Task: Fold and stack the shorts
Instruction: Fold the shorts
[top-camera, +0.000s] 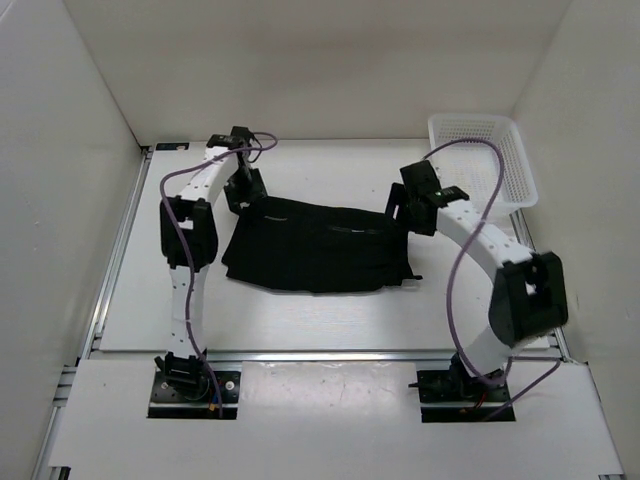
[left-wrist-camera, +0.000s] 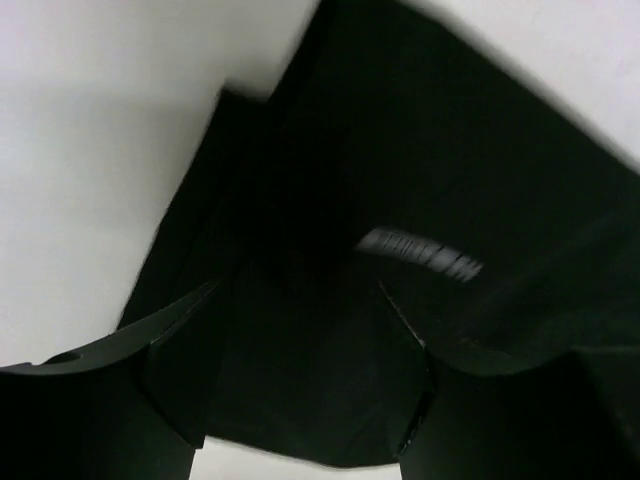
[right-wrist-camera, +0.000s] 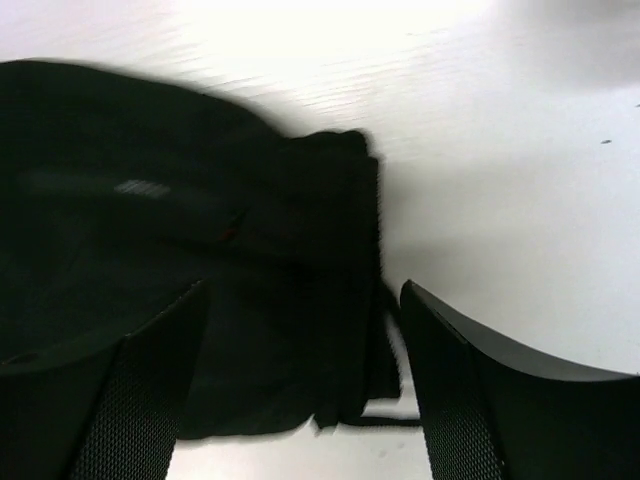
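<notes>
Closest to the left wrist camera, the left gripper has its two dark fingers spread wide, with black cloth filling the gap between them; whether the pads touch the cloth cannot be told. The right gripper is spread just as wide, one finger over the cloth and the other over bare table beside its edge. The shorts lie flat and folded in half mid-table, a wide dark shape with its long side running left to right. The left gripper is at their far-left corner and the right gripper at their far-right corner. A blurred pale label shows on the fabric, and a thin cord trails from the right edge near the front corner. The table is white, smooth and matte, brightly lit, with soft shadows under the arms. A white basket of open mesh stands at the far-right corner, well apart from the shorts. A metal rail runs along the left edge of the table. Plain white walls close in the back and both sides. Both arms are white with black joints and looping purple cables, and their bases are bolted to a white board at the near edge.
</notes>
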